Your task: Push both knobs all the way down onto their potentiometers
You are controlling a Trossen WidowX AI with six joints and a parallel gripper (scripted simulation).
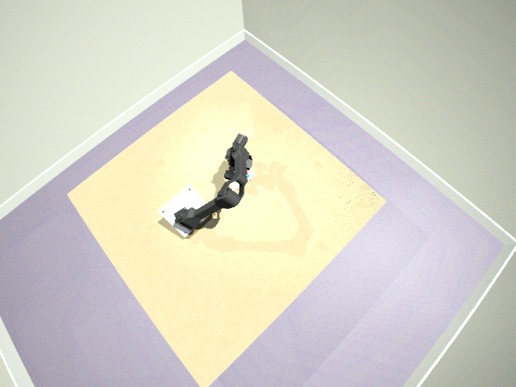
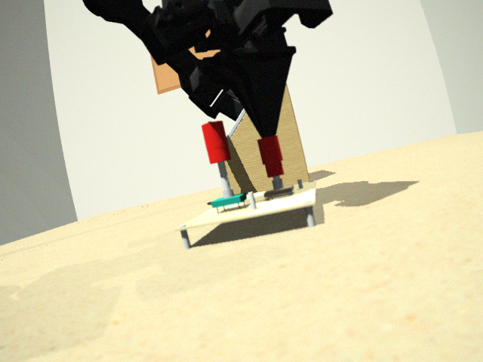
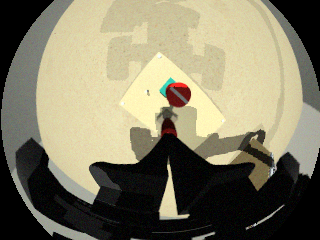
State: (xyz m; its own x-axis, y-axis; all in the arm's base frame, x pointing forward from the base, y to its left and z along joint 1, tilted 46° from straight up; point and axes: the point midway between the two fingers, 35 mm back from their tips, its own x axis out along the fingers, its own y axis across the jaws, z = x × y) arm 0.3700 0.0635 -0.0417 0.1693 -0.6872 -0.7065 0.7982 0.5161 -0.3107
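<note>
The circuit board stands on short grey legs. One red knob stands high over the teal potentiometer, with a long stretch of grey shaft bare below it. The other red knob, stepped in shape, stands lower over the dark potentiometer, with a short grey piece showing between them. My gripper is shut and empty, pointing down. Its tips meet the top of the stepped knob and partly hide it in the wrist view.
Small grey posts rise from the board. The taller knob stands close beside my fingertips. A wood-grained panel stands behind the board. My arm's base is on a white plate.
</note>
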